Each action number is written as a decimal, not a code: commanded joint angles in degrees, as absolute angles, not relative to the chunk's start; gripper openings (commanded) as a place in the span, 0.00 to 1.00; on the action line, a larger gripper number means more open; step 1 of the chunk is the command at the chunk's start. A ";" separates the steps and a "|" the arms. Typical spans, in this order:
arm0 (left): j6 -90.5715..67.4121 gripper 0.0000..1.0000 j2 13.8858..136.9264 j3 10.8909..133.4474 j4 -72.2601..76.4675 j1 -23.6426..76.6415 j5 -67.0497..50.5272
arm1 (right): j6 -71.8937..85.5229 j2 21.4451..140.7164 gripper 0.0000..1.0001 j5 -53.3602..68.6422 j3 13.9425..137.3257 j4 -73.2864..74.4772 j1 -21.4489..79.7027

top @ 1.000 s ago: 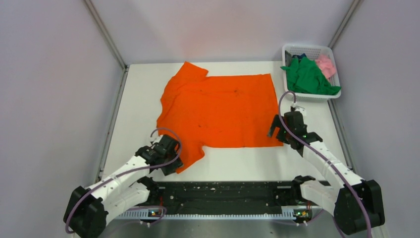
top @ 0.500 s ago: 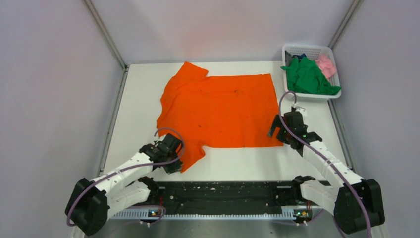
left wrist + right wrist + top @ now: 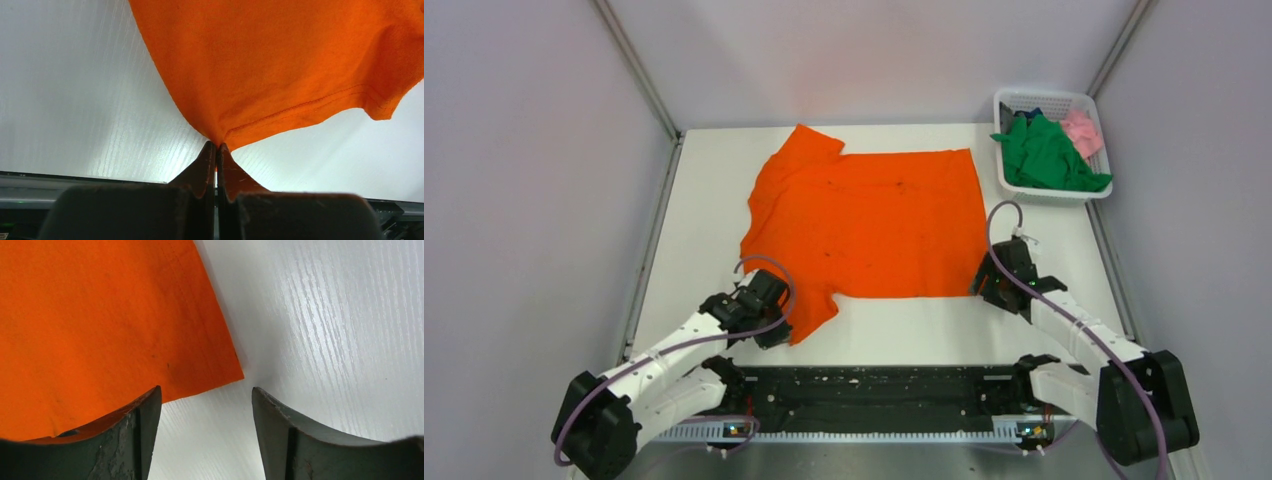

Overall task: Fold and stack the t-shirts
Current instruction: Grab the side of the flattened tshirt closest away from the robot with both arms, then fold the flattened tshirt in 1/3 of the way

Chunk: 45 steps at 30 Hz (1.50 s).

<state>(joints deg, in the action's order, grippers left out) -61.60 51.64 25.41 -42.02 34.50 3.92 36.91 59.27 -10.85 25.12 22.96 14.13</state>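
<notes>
Evidently readying a fold, left pincer (image 3: 216, 147) clamps the orange shirt (image 3: 864, 220) by its near sleeve (image 3: 280, 95); right pincer (image 3: 205, 392) gapes astride the near-right corner (image 3: 220, 371).

The spread t-shirt (image 3: 864, 220) lies across the middle of the tabletop (image 3: 694, 200). The basket (image 3: 1049, 98) stands at the far right corner, a bunched t-shirt (image 3: 1049, 155) in it and a second t-shirt (image 3: 1082, 130) to its right. The left claw (image 3: 772, 328) sits at the spread shirt's near left sleeve, and the right claw (image 3: 987, 290) at its near right corner.
</notes>
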 commanded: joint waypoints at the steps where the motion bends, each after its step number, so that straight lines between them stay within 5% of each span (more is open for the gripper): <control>1: -61.17 0.00 51.25 26.02 -41.57 34.70 4.58 | 38.29 62.45 0.61 -9.36 24.96 18.23 14.33; 11: -61.98 0.00 48.89 25.74 -44.87 34.67 5.77 | 38.65 65.31 0.34 -11.30 23.91 16.08 14.30; 17: -63.13 0.00 45.71 24.83 -47.15 34.64 5.63 | 38.93 63.02 0.00 -10.19 22.46 17.92 14.36; 30: -62.67 0.00 35.91 24.87 -47.62 34.72 -1.82 | 41.54 46.95 0.00 -4.89 21.32 29.97 15.81; 38: -58.49 0.00 49.61 31.60 -28.48 34.57 -0.79 | 39.45 51.23 0.00 -5.97 26.62 28.85 15.82; 45: -50.30 0.00 64.11 46.91 -28.78 31.16 5.65 | 38.17 58.50 0.00 -10.06 32.94 26.93 15.76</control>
